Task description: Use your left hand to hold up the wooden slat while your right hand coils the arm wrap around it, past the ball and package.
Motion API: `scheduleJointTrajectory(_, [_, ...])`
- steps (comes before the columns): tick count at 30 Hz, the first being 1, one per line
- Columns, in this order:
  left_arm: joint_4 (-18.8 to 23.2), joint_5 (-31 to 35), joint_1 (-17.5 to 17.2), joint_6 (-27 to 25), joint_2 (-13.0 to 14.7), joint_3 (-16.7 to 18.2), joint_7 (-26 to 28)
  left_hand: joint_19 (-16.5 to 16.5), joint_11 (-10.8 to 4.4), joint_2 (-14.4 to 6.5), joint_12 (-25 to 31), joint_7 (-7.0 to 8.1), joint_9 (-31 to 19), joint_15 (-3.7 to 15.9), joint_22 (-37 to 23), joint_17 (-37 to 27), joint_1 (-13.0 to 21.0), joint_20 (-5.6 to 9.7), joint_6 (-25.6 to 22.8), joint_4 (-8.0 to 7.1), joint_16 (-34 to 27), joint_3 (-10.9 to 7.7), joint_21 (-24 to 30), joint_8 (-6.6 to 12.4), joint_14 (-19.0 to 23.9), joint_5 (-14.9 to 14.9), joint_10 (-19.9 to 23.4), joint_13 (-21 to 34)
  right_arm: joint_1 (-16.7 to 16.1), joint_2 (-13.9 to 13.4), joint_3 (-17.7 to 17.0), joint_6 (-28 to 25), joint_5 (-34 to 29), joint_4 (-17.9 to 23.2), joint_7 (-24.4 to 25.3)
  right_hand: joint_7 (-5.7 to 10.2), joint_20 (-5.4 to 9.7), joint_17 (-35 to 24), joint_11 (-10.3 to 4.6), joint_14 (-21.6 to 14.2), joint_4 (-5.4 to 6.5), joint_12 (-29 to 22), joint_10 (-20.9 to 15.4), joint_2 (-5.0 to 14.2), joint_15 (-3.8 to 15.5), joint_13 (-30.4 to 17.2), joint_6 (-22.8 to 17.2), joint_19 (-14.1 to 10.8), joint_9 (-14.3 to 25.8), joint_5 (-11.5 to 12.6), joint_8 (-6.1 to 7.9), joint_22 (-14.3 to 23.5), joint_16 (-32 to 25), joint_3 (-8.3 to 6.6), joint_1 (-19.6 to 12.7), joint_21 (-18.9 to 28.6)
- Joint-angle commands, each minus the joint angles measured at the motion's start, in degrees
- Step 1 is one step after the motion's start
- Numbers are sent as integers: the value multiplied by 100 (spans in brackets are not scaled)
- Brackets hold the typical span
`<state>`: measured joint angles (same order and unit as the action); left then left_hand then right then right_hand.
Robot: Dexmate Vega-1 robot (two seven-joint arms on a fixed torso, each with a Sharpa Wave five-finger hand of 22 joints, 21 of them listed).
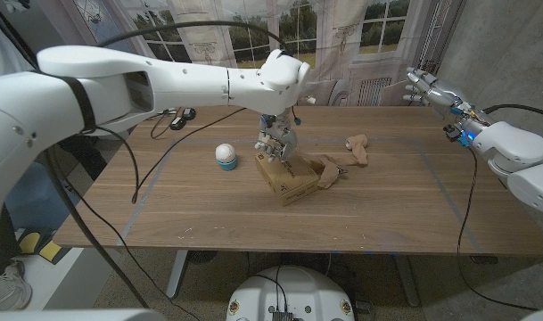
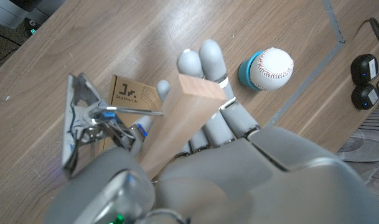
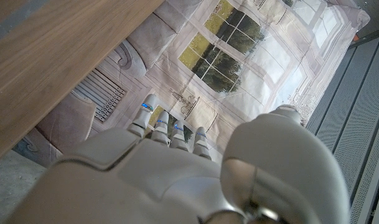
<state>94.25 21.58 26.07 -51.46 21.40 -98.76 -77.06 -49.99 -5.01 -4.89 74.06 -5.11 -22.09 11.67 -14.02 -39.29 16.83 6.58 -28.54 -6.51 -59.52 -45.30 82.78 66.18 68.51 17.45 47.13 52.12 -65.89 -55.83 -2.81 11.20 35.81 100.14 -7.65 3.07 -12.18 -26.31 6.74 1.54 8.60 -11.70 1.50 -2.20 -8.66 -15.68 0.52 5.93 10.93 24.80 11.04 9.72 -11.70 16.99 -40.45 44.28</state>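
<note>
L hand (image 2: 195, 134) clamped on stiff, light wooden slat (image 2: 180, 121); R hand (image 1: 431, 89) far right, grip unclear. Arm wrap (image 1: 356, 150) soft, floppy: pinch its end.

The robot's arms wore smooth white shells, the left arm (image 1: 164, 85) ringed by a black band near the shoulder and ending in a rounded white wrist housing. The left hand (image 2: 195, 155) was grey metal and plastic, its fingers (image 2: 208, 62) tipped with pale rounded pads. The right hand (image 1: 436, 89) showed silver segments with blue lights, a black cable trailing behind its wrist.
</note>
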Motion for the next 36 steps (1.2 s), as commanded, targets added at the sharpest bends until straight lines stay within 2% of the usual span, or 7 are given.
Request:
scheduleJointTrajectory(1, [-50,165,326,-106,-216,-516,-189,148,179,266,-620,-60,302,-29,360,897,-239,269,159,-142,686,-19,-194,-369,17,7,-159,-748,-95,2,-83,117,-85,102,1,19,4,1,8,-48,-46,-42,-38,14,-1,-3,-42,-57,16,2,26,28,-40,28,21,-17])
scheduleJointTrajectory(6, [27,429,746,-520,-514,-1207,-189,715,300,542,-1432,102,679,-320,435,1682,-452,-143,545,-167,1761,-93,-793,-947,-929,27,-727,-1748,-181,35,-150,191,-87,112,-15,19,6,27,1,-73,-56,-44,-47,17,20,7,-50,-97,15,2,28,29,-49,33,18,-27])
scheduleJointTrajectory(13, [126,665,1194,-1238,-898,-1992,-93,1693,451,959,-2352,91,1059,-650,424,2347,-568,-867,1024,-85,2894,-154,-1569,-1631,-2308,48,-1687,-2574,-247,66,-205,226,-90,109,-39,19,7,53,15,-88,-65,-56,-83,19,24,17,-58,-140,15,3,30,30,-54,39,16,-37])
scheduleJointTrajectory(17, [212,592,1440,-1680,-1137,-2402,107,2194,508,1031,-2968,407,1111,-843,424,2549,-627,-1265,1570,-64,3270,-114,-1994,-2048,-2890,36,-2371,-2919,-251,77,-213,258,-97,101,-77,27,7,69,16,-97,-70,-55,-84,22,22,23,-60,-166,15,3,30,30,-56,42,14,-43])
scheduleJointTrajectory(21, [288,266,1632,-1954,-1291,-2625,445,2642,607,1065,-3460,523,1121,-1107,418,2666,-633,-1528,2041,-9,3615,-41,-2388,-2411,-3634,20,-2872,-3157,-283,83,-241,251,-93,124,-79,26,6,79,2,-102,-73,-56,-88,28,25,27,-59,-182,14,4,29,30,-58,42,13,-48])
scheduleJointTrajectory(30, [663,-743,2104,-2779,-1667,-3079,1701,3642,806,1223,-4166,593,1113,-1635,408,2740,-674,-1881,3046,111,4298,282,-3227,-3251,-5164,-39,-4054,-3326,-298,100,-262,223,-92,121,-97,26,4,105,1,-126,-75,-56,-93,30,45,37,-63,-220,14,3,28,30,-67,52,24,-62])
scheduleJointTrajectory(36, [1116,-164,1906,-2853,-1141,-2739,2006,4210,918,1208,-4451,645,1092,-1968,392,2736,-727,-1891,3722,136,4713,561,-3781,-3832,-6082,-51,-4852,-3293,-210,111,-185,187,-85,68,-129,26,3,126,6,-128,-78,-55,-97,30,41,46,-62,-246,14,2,27,30,-66,61,30,-76])
